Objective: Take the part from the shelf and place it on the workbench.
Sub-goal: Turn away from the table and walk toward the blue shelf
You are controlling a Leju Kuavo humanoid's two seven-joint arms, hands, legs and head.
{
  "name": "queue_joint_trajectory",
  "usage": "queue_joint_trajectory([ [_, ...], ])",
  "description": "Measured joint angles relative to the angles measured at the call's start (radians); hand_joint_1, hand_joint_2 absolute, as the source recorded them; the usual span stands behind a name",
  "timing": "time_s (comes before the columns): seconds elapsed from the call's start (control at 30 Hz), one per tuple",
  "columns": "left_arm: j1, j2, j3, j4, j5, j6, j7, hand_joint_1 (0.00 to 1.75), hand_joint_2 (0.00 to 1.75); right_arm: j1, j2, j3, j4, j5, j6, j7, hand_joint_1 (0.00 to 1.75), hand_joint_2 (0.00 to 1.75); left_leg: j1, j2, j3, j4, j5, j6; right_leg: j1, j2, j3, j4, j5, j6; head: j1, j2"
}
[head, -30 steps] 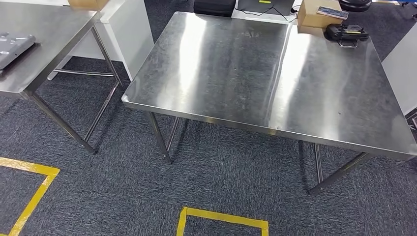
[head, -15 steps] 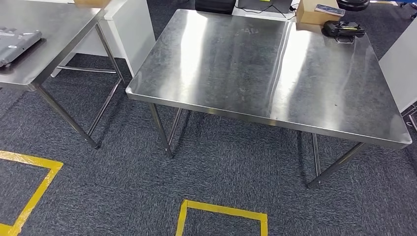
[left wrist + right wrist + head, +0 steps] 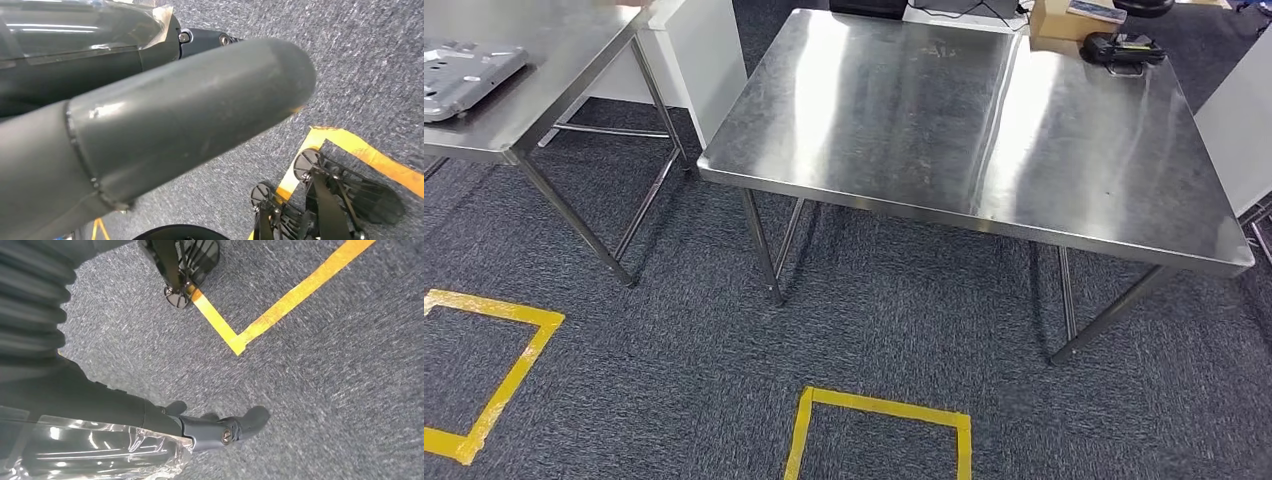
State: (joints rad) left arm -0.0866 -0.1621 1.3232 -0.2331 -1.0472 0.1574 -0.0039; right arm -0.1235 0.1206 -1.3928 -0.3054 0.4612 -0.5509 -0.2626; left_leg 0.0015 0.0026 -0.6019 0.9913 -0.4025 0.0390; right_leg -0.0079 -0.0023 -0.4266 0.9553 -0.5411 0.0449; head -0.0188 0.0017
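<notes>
Drift of the whole view, not of the things: my head has swung, so the workbench (image 3: 894, 110) sits a little differently in frame while its bare steel top is unchanged. A flat grey part (image 3: 469, 72), likely my target, lies on the side table (image 3: 554, 60) left of the workbench and has come further into sight. My left hand (image 3: 165, 115) and right hand (image 3: 150, 425) hang over carpet, fingers loosely extended, holding nothing. I judge the fetch not yet begun.

Grey part (image 3: 464, 75) cut by frame edge; left robot hand (image 3: 165, 135) fingers hidden.
</notes>
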Motion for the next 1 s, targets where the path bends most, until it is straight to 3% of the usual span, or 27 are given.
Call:
queue_joint_trajectory([
  [0.03,0.000,0.000,0.000,0.000,0.000,0.000,0.000,0.00,0.00,0.000,0.000,0.000,0.000,0.000,0.000,0.000,0.00,0.00,-0.001,0.000,-0.002,0.001,0.006,-0.005,0.003,0.002,-0.005,-0.003,0.003,-0.007,-0.001,0.000],
  [0.1,0.001,0.001,0.000,0.000,0.000,0.001,0.000,0.00,0.00,0.002,0.000,0.000,0.000,0.000,0.000,0.000,0.00,0.00,0.002,-0.002,-0.009,0.013,-0.002,-0.014,-0.009,-0.001,-0.018,-0.001,0.013,-0.022,-0.003,0.000],
  [0.13,0.002,0.001,0.000,0.000,0.000,0.001,0.000,0.00,0.00,0.003,0.000,0.000,0.000,0.000,0.000,0.000,0.00,0.00,0.005,-0.003,-0.019,0.038,-0.030,-0.019,-0.014,-0.003,-0.024,-0.002,0.021,-0.033,-0.006,0.000],
  [0.2,0.002,0.002,0.000,0.000,0.000,0.001,0.000,0.00,0.00,0.003,0.000,0.000,0.000,0.000,0.000,0.001,0.00,0.00,0.009,-0.004,-0.053,0.143,-0.127,-0.029,-0.014,-0.008,-0.041,-0.002,0.038,-0.048,-0.009,0.000],
  [0.23,0.002,0.002,0.000,0.000,0.000,0.001,0.000,0.00,0.00,0.003,0.000,0.001,0.000,0.000,-0.001,0.002,0.00,0.00,0.009,-0.004,-0.071,0.210,-0.171,-0.032,-0.012,-0.009,-0.052,-0.001,0.046,-0.052,-0.010,0.000],
  [0.27,0.002,0.002,0.000,0.000,-0.001,0.001,0.000,0.00,0.00,0.003,0.000,0.001,0.000,-0.001,-0.002,0.005,0.00,0.00,0.010,-0.004,-0.081,0.264,-0.195,-0.035,-0.010,-0.010,-0.062,0.000,0.053,-0.053,-0.010,0.000],
  [0.3,0.002,0.002,0.000,0.000,-0.002,-0.001,0.001,0.00,0.00,0.003,0.000,0.001,0.000,-0.002,-0.004,0.008,0.00,0.00,0.010,-0.004,-0.077,0.290,-0.197,-0.036,-0.008,-0.010,-0.071,0.002,0.060,-0.051,-0.010,0.000],
  [0.33,0.002,0.002,0.000,0.000,-0.005,-0.003,0.000,0.00,0.00,0.003,0.000,0.001,0.000,-0.004,-0.007,0.011,0.00,0.00,0.010,-0.004,-0.055,0.279,-0.180,-0.034,-0.008,-0.011,-0.079,0.005,0.066,-0.049,-0.010,0.000],
  [0.4,0.002,0.004,-0.002,0.000,-0.012,-0.010,-0.002,0.00,0.00,0.003,0.000,0.001,0.000,-0.008,-0.013,0.014,0.00,0.00,0.010,-0.004,0.038,0.159,-0.130,-0.027,-0.007,-0.010,-0.093,0.014,0.076,-0.044,-0.011,0.000],
  [0.47,0.000,0.006,-0.005,0.000,-0.016,-0.016,-0.004,0.00,0.00,0.003,0.001,0.000,0.000,-0.011,-0.016,0.015,0.00,0.00,0.006,-0.006,0.120,0.034,-0.114,-0.018,-0.004,-0.009,-0.106,0.023,0.084,-0.035,-0.010,0.000],
  [0.5,0.000,0.006,-0.006,0.000,-0.017,-0.018,-0.005,0.00,0.00,0.003,0.002,0.000,0.000,-0.011,-0.016,0.016,0.00,0.00,0.003,-0.006,0.135,0.005,-0.118,-0.015,-0.002,-0.010,-0.111,0.025,0.089,-0.028,-0.011,0.000],
  [0.57,0.000,0.006,-0.009,0.000,-0.018,-0.020,-0.006,0.00,0.00,0.003,0.002,0.001,0.001,-0.011,-0.017,0.016,0.00,0.00,0.000,-0.006,0.131,-0.011,-0.116,-0.005,0.000,-0.010,-0.120,0.026,0.099,-0.012,-0.011,0.000],
  [0.63,-0.001,0.005,-0.010,0.000,-0.016,-0.020,-0.006,0.00,0.00,0.003,0.001,0.001,0.001,-0.011,-0.017,0.014,0.00,0.00,0.003,-0.002,0.116,-0.021,-0.101,0.014,0.001,-0.008,-0.138,0.050,0.080,-0.006,-0.009,0.000],
  [0.67,-0.001,0.004,-0.011,0.000,-0.015,-0.020,-0.006,0.00,0.00,0.003,0.000,0.001,0.001,-0.011,-0.017,0.013,0.00,0.00,0.005,0.000,0.106,-0.025,-0.091,0.023,0.001,-0.007,-0.157,0.090,0.049,-0.010,-0.007,0.000],
  [0.73,-0.001,0.003,-0.011,0.000,-0.014,-0.019,-0.006,0.00,0.00,0.003,-0.002,0.001,0.001,-0.011,-0.017,0.011,0.00,0.00,0.003,0.002,0.084,-0.026,-0.074,0.031,-0.002,-0.004,-0.204,0.220,-0.033,-0.020,-0.005,0.000],
  [0.77,-0.001,0.002,-0.011,0.000,-0.014,-0.018,-0.006,0.00,0.00,0.003,-0.003,0.002,0.001,-0.011,-0.017,0.011,0.00,0.00,0.002,0.003,0.072,-0.025,-0.065,0.031,-0.004,-0.004,-0.221,0.282,-0.060,-0.019,-0.005,0.000],
  [0.8,-0.001,0.002,-0.011,0.000,-0.014,-0.018,-0.006,0.00,0.00,0.003,-0.004,0.002,0.001,-0.011,-0.016,0.012,0.00,0.00,0.001,0.004,0.061,-0.024,-0.057,0.030,-0.004,-0.003,-0.223,0.316,-0.067,-0.012,-0.004,0.000],
  [0.83,-0.001,0.001,-0.011,0.000,-0.014,-0.018,-0.006,0.00,0.00,0.003,-0.006,0.002,0.001,-0.011,-0.016,0.014,0.00,0.00,0.001,0.004,0.051,-0.023,-0.049,0.028,-0.005,-0.003,-0.205,0.311,-0.056,-0.002,-0.004,0.000],
  [0.9,-0.002,-0.001,-0.012,0.000,-0.016,-0.019,-0.006,0.00,0.00,0.002,-0.009,0.002,0.001,-0.011,-0.016,0.018,0.00,0.00,0.001,0.005,0.035,-0.018,-0.036,0.022,-0.007,-0.003,-0.116,0.195,-0.011,0.014,-0.003,0.000],
  [0.97,-0.002,-0.001,-0.013,0.000,-0.018,-0.020,-0.006,0.00,0.00,0.000,-0.010,0.002,0.001,-0.011,-0.017,0.020,0.00,0.00,-0.002,0.005,0.026,-0.009,-0.026,0.013,-0.003,-0.002,-0.021,0.046,0.007,0.011,-0.002,0.000],
  [1.0,-0.002,-0.001,-0.013,0.000,-0.018,-0.020,-0.006,0.00,0.00,-0.002,-0.010,0.003,0.001,-0.011,-0.017,0.020,0.00,0.00,-0.005,0.005,0.023,-0.005,-0.021,0.008,0.000,-0.001,-0.001,0.005,0.005,0.006,-0.002,0.000],
])
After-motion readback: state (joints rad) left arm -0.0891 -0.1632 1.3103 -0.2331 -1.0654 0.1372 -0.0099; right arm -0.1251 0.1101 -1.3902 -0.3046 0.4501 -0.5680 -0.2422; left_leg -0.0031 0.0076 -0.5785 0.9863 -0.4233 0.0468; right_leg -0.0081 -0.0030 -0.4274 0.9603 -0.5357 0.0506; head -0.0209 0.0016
